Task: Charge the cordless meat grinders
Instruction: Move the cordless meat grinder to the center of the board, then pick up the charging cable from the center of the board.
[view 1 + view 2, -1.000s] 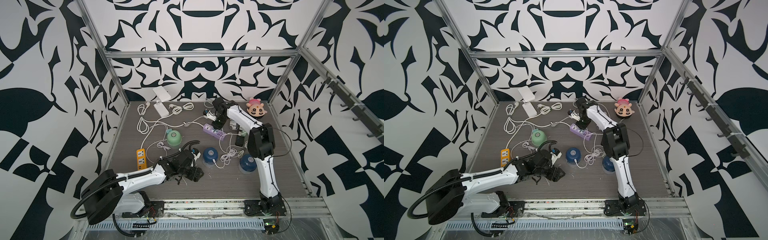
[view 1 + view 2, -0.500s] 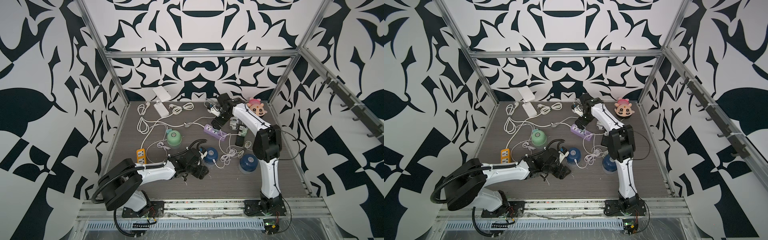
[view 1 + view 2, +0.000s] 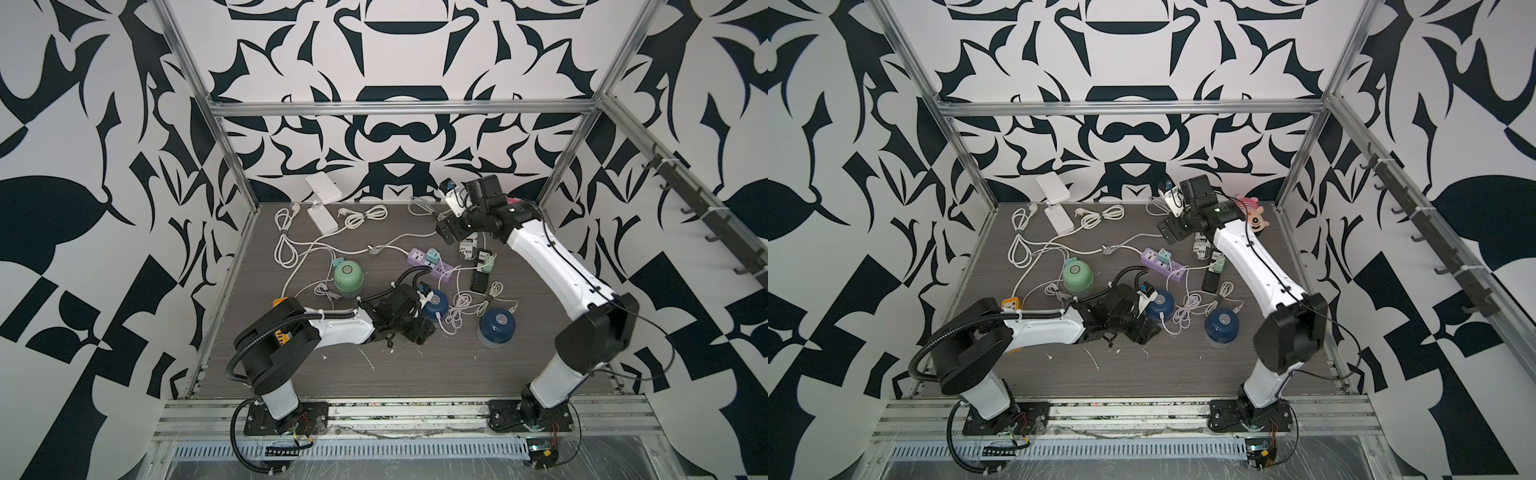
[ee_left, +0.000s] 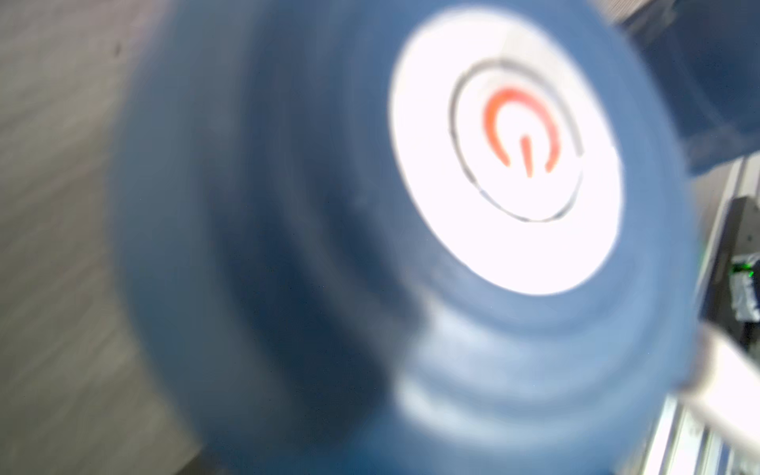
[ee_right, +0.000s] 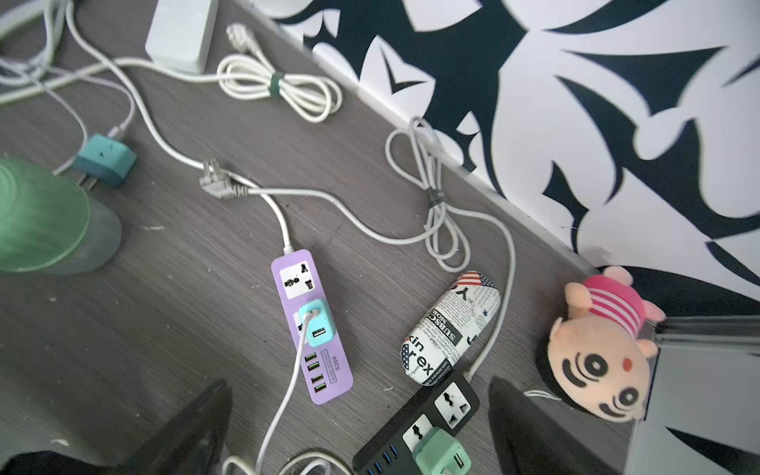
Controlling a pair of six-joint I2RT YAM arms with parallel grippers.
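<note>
— Black fingers [image 5: 193, 423] at the edge of the right wrist view: is that the right gripper [image 5: 357, 384]?
— Yes. It is spread wide with nothing between, near the purple power strip [image 5: 310, 325], on the strip's back-wall side in both top views.
— And the left gripper [image 3: 417, 328]?
— It lies low on the strip's near side, right against a navy grinder [image 3: 435, 301]. I cannot tell whether it pinches the grinder. Its wrist view is filled by the blurred blue dome and a white button with a red-orange power mark.
— Where are the other grinders?
— A second navy grinder [image 3: 497, 326] stands upright, also on the strip's near side but farther to the right, past a tangle of white cable [image 3: 469, 305]. The mint green grinder [image 3: 348, 278] stands upright to the strip's left, with a loose teal adapter [image 3: 338, 262] just beside it.
— What else surrounds the strip?
— A plugged teal adapter [image 5: 314, 325] sits in one of its sockets, with a white lead running out. A black power strip [image 5: 415, 427] lies just to its right, and a newsprint-patterned case [image 5: 450, 327] lies beside that. A pink plush toy [image 5: 596, 362] lies farther right, against the back wall.
</note>
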